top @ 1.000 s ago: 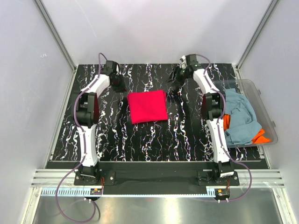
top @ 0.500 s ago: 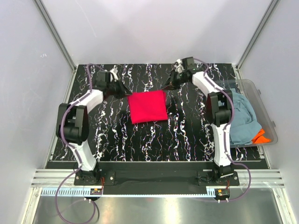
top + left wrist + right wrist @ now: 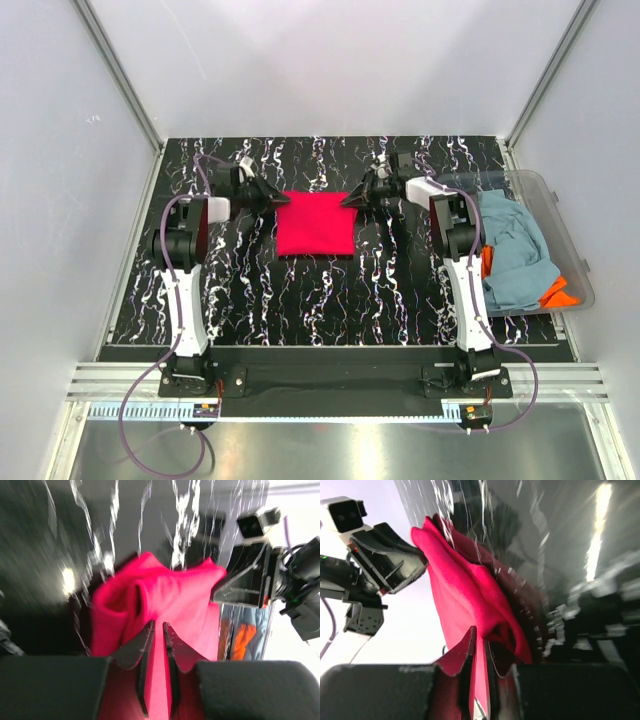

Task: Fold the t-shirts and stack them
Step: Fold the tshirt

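Left gripper (image 3: 159, 626): fingers nearly together, pinching left edge of red t-shirt (image 3: 315, 223). Right gripper (image 3: 480, 637): same narrow pinch on shirt's right edge. Cloth bunches up at both pinches. Shirt folded, roughly square, mid-table toward far side, between the two grippers. Table (image 3: 300, 290) black with white veining. Clear tub (image 3: 565, 215) at right edge holds grey-blue t-shirt (image 3: 515, 255) and orange t-shirt (image 3: 560, 293), crumpled together.

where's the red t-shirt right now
In the top view the bright red folded cloth t-shirt lies on the black marbled table, toward the far edge, between the left hand and right hand, which pinch its far corners.
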`<state>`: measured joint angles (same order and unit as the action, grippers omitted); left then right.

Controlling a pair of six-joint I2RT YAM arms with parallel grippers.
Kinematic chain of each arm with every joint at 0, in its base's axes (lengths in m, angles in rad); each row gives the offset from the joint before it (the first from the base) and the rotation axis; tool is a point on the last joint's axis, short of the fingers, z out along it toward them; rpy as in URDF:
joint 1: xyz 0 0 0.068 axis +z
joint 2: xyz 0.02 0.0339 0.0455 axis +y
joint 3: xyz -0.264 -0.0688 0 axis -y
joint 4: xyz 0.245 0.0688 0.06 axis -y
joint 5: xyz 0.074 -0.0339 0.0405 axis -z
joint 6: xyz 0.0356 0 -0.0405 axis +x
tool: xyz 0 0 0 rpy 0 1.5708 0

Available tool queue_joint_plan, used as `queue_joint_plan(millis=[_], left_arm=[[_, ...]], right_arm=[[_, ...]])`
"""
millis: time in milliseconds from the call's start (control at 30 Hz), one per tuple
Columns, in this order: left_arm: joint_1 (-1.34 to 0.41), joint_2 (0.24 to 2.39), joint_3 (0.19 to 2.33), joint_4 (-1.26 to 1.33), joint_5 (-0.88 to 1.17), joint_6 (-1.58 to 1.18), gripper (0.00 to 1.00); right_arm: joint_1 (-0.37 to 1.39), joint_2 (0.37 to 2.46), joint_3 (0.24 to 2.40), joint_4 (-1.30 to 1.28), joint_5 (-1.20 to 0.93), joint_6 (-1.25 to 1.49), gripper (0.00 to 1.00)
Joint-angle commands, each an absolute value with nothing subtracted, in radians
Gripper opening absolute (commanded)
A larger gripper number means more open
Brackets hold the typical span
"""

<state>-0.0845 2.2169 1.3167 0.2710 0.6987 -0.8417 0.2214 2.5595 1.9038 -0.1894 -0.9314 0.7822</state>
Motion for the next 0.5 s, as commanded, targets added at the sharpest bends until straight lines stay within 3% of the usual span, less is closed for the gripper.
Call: queue_joint_plan(millis=[0,133,267,367,467], left_arm=[[-0.04,2.26,1.399,0.226,0.696,-0.784,0.19],[-0.026,2.221,1.426,0.177,0.713,-0.738,0.23],[-0.026,2.128,1.471,0.03,0.694,-0.628,0.28],[-0.026,2.047,1.496,-0.098,0.606,-0.563,0.39],[-0.028,1.981,1.462,-0.127,0.503,-0.558,0.59]], right_arm=[[0.178,2.594,1.98,-0.133,-0.948,0.81,0.16],[0.156,2.609,2.014,-0.155,-0.934,0.815,0.16],[0.152,2.606,2.15,-0.363,-0.907,0.738,0.25],[0.152,2.565,2.228,-0.483,-0.871,0.723,0.4],[0.152,2.52,2.346,-0.683,-0.807,0.664,0.55]])
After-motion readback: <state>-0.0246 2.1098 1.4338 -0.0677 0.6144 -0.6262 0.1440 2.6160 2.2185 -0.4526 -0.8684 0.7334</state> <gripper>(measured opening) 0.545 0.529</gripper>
